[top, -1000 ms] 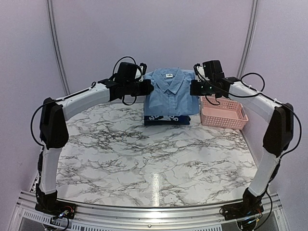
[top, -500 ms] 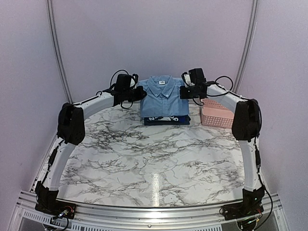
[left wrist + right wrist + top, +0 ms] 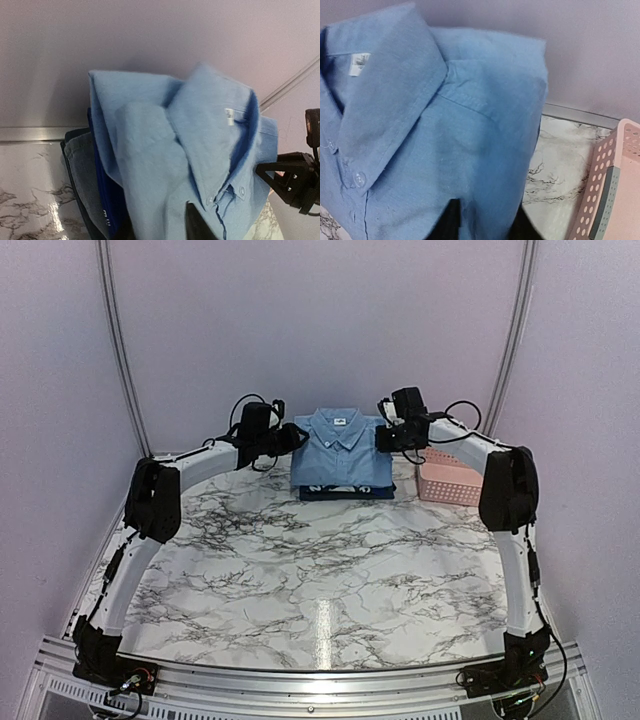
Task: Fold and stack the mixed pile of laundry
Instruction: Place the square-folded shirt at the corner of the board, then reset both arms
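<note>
Top: folded shirt sits atop the stack at the table's far edge, just beside the basket. Left gripper and right gripper are at its shoulders. No loose garments visible, so probably near done. Left wrist: shirt covers denim and tee; fabric lies between the fingers, can't tell if clamped. Right wrist: same, can't tell. Remaining: let go, pull clear.

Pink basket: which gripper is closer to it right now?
Right. The right gripper sits at the edge of the light-blue shirt, just beside the pink basket; the left gripper is across the shirt, on its far side.
</note>
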{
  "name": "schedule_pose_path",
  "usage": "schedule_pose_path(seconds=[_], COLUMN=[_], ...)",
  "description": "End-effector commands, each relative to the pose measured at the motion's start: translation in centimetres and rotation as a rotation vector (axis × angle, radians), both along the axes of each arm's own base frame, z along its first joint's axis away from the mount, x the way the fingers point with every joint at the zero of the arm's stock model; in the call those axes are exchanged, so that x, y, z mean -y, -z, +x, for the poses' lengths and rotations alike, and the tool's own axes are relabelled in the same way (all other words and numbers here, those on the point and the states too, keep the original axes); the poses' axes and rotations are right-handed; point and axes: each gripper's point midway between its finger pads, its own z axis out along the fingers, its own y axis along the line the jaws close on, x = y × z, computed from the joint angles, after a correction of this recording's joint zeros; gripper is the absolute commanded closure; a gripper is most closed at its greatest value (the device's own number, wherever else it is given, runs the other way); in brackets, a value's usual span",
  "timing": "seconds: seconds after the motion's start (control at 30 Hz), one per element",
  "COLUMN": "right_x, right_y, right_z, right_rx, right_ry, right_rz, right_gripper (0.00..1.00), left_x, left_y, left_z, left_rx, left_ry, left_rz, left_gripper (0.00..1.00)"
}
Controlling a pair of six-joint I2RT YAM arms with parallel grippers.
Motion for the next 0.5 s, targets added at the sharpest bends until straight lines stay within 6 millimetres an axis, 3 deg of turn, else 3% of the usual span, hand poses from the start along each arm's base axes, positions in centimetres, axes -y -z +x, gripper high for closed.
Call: schedule_pose_path(seconds=[0.0,0.1,0.17,0.3,0.47], right_x=[4.2,5.6,6.1,7.2,8.1], right_y=[-0.3,-2.7,-4.3,-7.1,-10.4], right_z=[1.4,1.6,1.8,1.5,-0.2], right_rx=[-0.013,0.035,0.065,0.084,0.117], right_ry=[0.119,0.158,0.154,0.149,0.112], right_rz=[-0.020,-0.016,-0.005,0.026,0.067], right_gripper=[0.46,0.26,0.22,0.20,0.19], left_x=[-1.6,-2.5,-3.1,-4.9,-7.0], left_y=[-2.4,-3.9,-4.9,-7.6,-9.4], left_z=[1.6,1.6,1.5,1.0,-0.6], left_rx=[0.067,0.080,0.088,0.103,0.082], left_ry=[-0.051,-0.083,-0.104,-0.153,-0.181], left_rz=[-0.023,0.012,0.035,0.083,0.136], left_gripper=[0.43,0.20,0.02,0.01,0.01])
